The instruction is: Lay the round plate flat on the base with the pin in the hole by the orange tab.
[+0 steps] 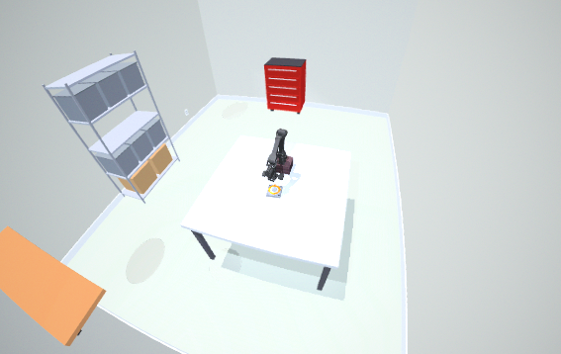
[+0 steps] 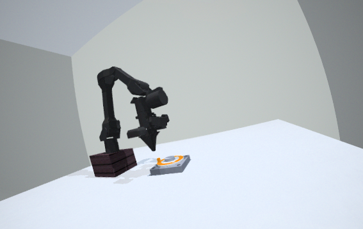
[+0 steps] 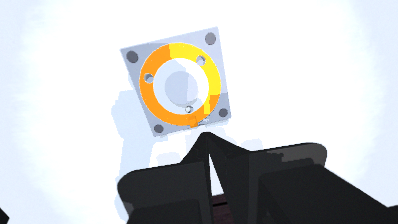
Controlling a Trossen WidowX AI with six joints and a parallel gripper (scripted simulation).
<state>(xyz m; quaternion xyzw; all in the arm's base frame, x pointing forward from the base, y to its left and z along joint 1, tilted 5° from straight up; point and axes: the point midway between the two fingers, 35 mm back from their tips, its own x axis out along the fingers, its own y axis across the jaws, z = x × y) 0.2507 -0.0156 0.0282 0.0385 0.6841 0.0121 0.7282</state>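
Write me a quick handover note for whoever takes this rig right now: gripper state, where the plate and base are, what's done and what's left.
Gripper: shut, holding nothing, lifted clear above the near edge of the plate, not touching it.
Round plate: on the post over the grey base, orange tab standing up at the gripper's side.
Done: a small pin-like dot shows inside the hole near the tab.
Left: whether the plate lies fully flat cannot be told from these views; check it from the side, then keep the arm away.

From the top view the round plate (image 1: 274,190) is too small to show its holes or pin.
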